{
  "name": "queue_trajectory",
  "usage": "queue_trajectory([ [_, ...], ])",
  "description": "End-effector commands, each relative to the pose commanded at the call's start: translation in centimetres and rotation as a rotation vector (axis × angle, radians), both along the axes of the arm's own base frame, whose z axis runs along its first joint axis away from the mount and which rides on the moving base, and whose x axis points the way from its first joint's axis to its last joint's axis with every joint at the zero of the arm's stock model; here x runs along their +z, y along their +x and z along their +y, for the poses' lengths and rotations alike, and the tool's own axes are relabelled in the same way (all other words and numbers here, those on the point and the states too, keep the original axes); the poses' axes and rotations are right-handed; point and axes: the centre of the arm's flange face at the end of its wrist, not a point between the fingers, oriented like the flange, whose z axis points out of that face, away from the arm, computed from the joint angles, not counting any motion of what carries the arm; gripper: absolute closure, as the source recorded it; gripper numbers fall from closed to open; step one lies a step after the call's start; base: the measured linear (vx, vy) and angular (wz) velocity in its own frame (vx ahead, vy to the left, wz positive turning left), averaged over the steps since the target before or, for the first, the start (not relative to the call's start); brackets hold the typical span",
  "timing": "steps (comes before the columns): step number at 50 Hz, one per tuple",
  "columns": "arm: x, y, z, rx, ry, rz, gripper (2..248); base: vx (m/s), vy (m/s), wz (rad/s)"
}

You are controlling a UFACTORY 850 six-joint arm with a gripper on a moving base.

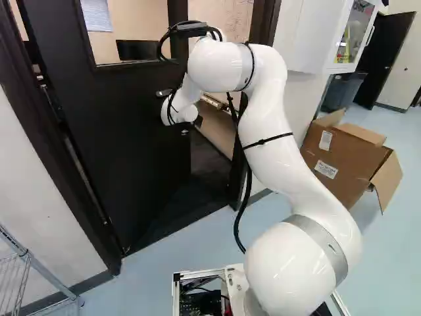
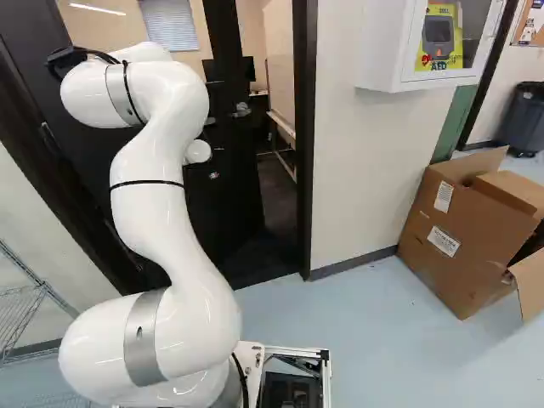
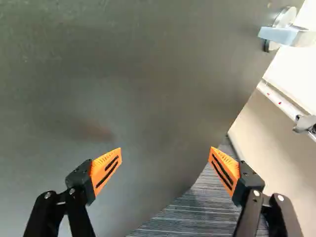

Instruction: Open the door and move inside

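Standing near left is a wire rack [image 1: 52, 277] of thin metal rods. Beyond it, the flat, dark door [image 1: 125, 151] with its glass pane is partly open, leaving a gap on its right. We reach toward the door with our smooth, rounded white arm [image 1: 276, 145]; our gripper [image 3: 165, 152] faces its dull surface, wedge-shaped orange pads [image 3: 107, 169] spread wide and holding nothing. A metal lever handle [image 3: 279, 35] sits beyond them, by the door's edge. Through the gap we see ribbed flooring [image 3: 197, 212]. At right is an open, creased cardboard box [image 2: 455, 246].
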Motion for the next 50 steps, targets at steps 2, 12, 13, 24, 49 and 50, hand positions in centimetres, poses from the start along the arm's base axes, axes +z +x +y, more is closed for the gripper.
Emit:
queue_trajectory([
  [2,0.0,0.0,0.0,0.001,0.000,0.000,3,0.000,0.000,0.000],
  [12,0.0,0.0,0.7,0.009,0.001,-0.002,3,0.000,0.000,0.000],
  [13,0.0,0.0,0.8,0.010,0.001,-0.002,3,0.000,0.000,0.000],
  [24,0.0,-0.5,1.4,0.020,0.000,0.000,3,0.000,0.000,0.000],
  [49,0.9,-5.0,-0.1,0.023,-0.015,0.041,3,0.000,0.000,0.000],
  [50,0.9,-5.2,-0.1,0.023,-0.016,0.043,3,0.000,0.000,0.000],
])
